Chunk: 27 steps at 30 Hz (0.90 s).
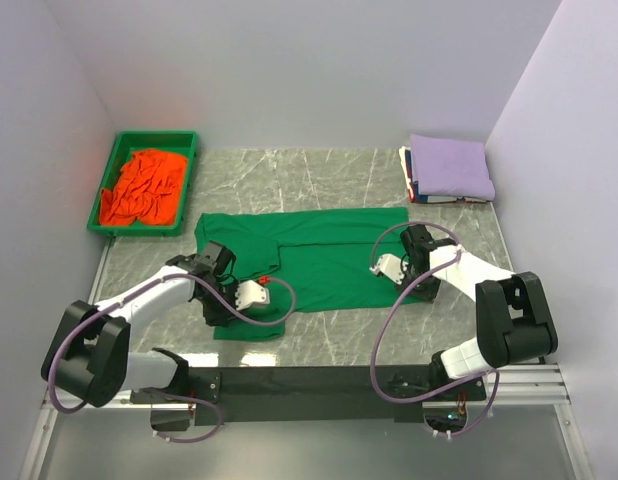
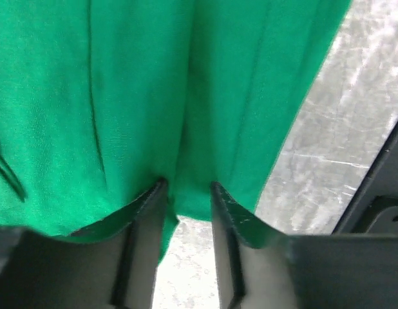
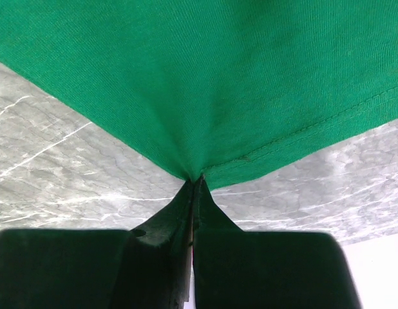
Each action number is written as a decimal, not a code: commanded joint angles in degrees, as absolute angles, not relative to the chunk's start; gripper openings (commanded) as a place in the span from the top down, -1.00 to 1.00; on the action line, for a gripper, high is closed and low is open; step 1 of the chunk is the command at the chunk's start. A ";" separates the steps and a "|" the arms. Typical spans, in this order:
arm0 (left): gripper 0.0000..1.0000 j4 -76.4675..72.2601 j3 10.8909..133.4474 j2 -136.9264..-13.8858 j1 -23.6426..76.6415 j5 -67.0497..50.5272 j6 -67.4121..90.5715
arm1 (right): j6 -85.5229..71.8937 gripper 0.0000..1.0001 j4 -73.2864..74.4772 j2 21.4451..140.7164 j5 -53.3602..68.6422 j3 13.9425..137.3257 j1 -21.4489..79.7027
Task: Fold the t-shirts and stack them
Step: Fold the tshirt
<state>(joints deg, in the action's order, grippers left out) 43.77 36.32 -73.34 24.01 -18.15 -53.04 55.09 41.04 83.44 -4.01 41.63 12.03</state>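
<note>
The green t-shirt (image 1: pixel 324 250) lies spread across the middle of the marble table (image 1: pixel 329 185), partly folded, with one flap reaching down toward 7 o'clock. In the top view we see both arms working on its near edge.

At about 4 o'clock on the cloth, the right gripper (image 1: pixel 421 285) has its fingers pressed fully together. In the right wrist view they pinch the stitched hem of the green t-shirt (image 3: pixel 205 84) at the right gripper (image 3: pixel 194 181), and the fabric fans out from that point over the marble.

At about 7 o'clock, the left gripper (image 1: pixel 221 300) sits on the lower flap. In the left wrist view the left gripper (image 2: pixel 188 193) has its fingers (image 2: pixel 144 244) partly apart, with a fold of the green t-shirt (image 2: pixel 122 96) hanging into the gap between them. We cannot tell whether the fingers press that fold.

Farther out, at 10 o'clock, the orange t-shirt (image 1: pixel 144 187) lies crumpled in a green tray (image 1: pixel 155 136) against the left wall. At 2 o'clock, in the far right corner, the lavender t-shirt (image 1: pixel 449 165) lies folded on top of a stack (image 1: pixel 409 185) with white and dark edges showing beneath it.
</note>
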 commanded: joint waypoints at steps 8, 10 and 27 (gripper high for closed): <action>0.99 61.84 44.99 -68.56 24.87 -23.64 -54.66 | 55.19 1.00 42.80 81.22 -1.41 42.62 12.13; 0.99 63.98 47.02 -67.68 24.79 -23.65 -54.67 | 55.37 1.00 43.59 80.60 -1.32 43.07 11.95; 0.00 55.81 40.96 -71.79 32.34 -21.71 -54.31 | 55.02 1.00 44.39 83.85 -0.79 45.79 12.04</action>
<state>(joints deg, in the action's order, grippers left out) 58.85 40.77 -69.41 31.22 -21.04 -53.49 55.13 43.51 83.50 -1.65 43.57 12.01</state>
